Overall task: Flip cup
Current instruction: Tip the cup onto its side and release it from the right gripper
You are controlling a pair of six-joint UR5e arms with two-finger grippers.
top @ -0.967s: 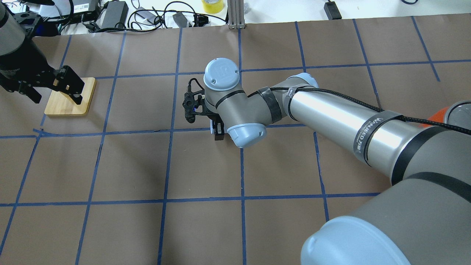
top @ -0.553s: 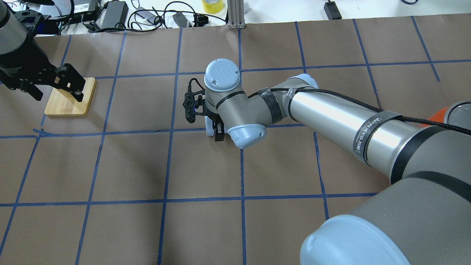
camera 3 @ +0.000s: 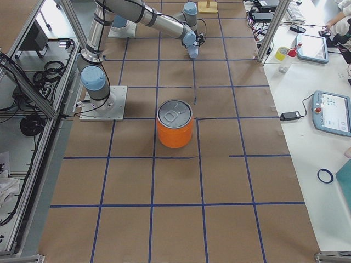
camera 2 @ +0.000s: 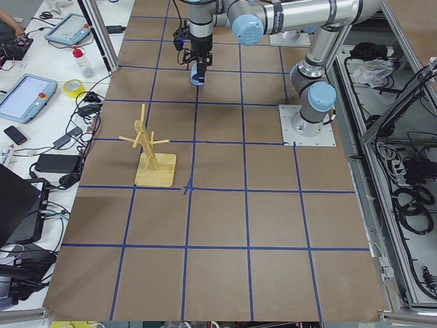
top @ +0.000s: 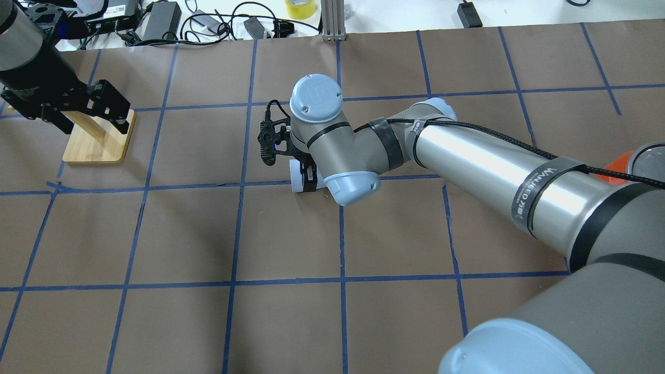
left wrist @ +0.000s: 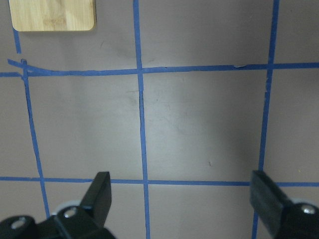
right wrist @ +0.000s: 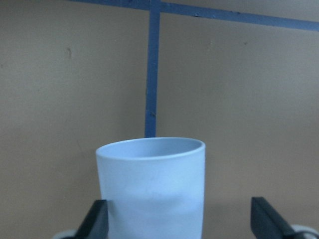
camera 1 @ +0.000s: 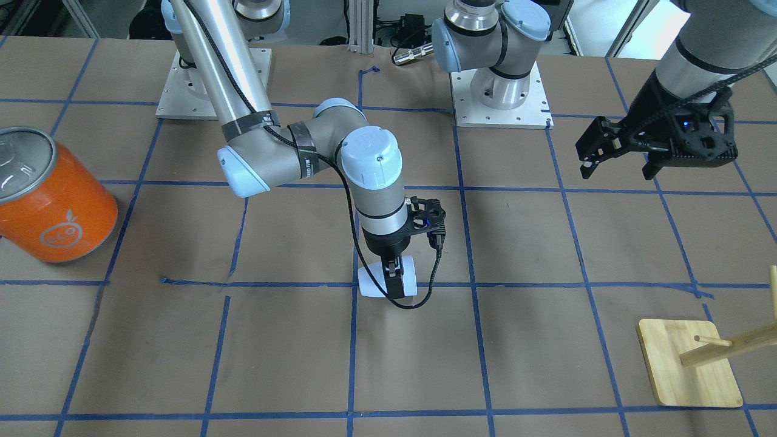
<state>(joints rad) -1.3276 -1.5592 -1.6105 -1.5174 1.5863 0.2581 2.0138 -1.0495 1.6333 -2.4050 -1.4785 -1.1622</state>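
Right gripper (right wrist: 178, 221) spread, straddling the cup (right wrist: 152, 184), which lies on its side on a tape line (right wrist: 152, 74), close by one finger (right wrist: 98, 221) and apart from the other. The wrist points straight down and hides most of the cup from overhead. Left gripper (left wrist: 182, 199) spread, hovering near the stand (camera 1: 689, 364); can (camera 1: 54, 200) well apart.

Silver arms (top: 483, 156), pale-blue joint caps (top: 316, 97)

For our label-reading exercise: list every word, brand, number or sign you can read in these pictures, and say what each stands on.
"WANJEED", followed by blurred characters: on the black strap around the right arm.
Lettering in the white fruit logo on the orange can: too blurred to read.
Screen of the teach pendant on the side table: too small to read.
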